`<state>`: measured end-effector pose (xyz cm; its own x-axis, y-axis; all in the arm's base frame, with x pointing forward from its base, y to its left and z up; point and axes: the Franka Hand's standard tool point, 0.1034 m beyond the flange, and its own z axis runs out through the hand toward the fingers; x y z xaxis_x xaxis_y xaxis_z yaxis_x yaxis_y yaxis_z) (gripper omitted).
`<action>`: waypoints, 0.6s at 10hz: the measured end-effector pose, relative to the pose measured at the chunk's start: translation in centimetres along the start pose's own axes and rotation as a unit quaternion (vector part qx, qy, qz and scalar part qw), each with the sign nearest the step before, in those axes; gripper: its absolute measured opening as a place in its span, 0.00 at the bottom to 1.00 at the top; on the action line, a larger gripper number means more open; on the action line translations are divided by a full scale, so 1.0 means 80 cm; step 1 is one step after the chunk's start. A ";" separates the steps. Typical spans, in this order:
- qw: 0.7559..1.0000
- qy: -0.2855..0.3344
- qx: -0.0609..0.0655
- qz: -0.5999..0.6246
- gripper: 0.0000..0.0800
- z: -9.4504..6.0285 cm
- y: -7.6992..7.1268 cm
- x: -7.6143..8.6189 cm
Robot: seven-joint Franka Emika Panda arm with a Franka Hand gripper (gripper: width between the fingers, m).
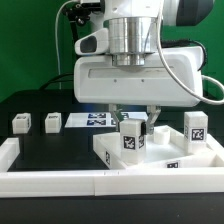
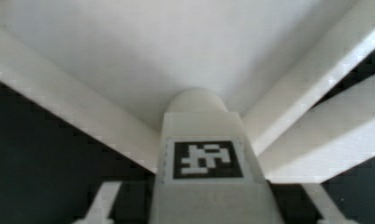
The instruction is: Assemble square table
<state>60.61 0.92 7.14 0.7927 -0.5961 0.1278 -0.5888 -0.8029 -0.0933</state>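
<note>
The square table's white slab lies inside the rails, and its rimmed corner fills the wrist view. My gripper is shut on a white tagged leg block, held upright at that corner. In the wrist view the leg sits between my fingers, its rounded far end pointing into the corner. Whether it touches the slab I cannot tell. Another leg block stands at the exterior view's right. Two more lie at its left.
Long white border rails run along the front and up both sides of the black table. The marker board lies flat behind the slab. A green backdrop hangs at the rear.
</note>
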 end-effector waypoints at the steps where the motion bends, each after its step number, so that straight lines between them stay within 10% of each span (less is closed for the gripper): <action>1: 0.999 0.000 0.000 0.051 0.36 0.000 -0.001 0.000; 6: 0.972 -0.004 0.000 0.234 0.36 0.000 -0.004 -0.005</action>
<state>60.51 1.42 7.14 0.4399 -0.8958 0.0638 -0.8850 -0.4445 -0.1388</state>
